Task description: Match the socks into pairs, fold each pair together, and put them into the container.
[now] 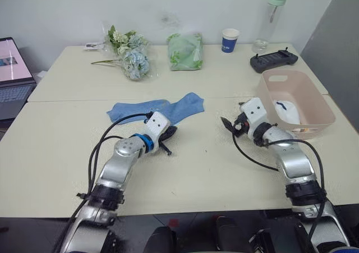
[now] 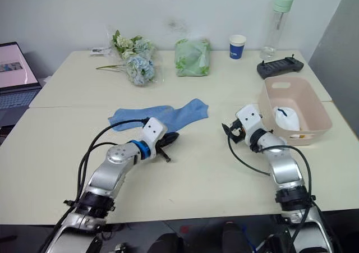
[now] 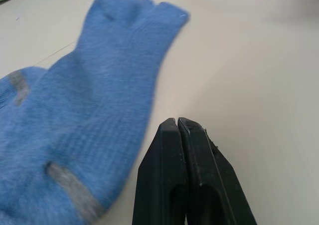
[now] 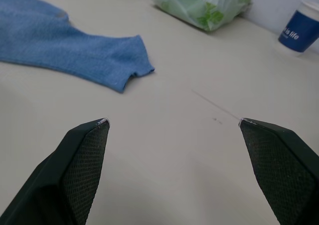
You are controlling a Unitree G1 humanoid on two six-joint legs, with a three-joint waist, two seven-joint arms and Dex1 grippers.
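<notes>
Lying flat at mid-surface, the blue socks are seen just beyond the left gripper, whose fingers are pressed together on nothing. The right gripper is spread wide and empty, just left of the container, in which a white sock is seen.

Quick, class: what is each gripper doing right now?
Left gripper: closed, holding nothing, beside the blue socks.
Right gripper: open, empty, above the table.
</notes>
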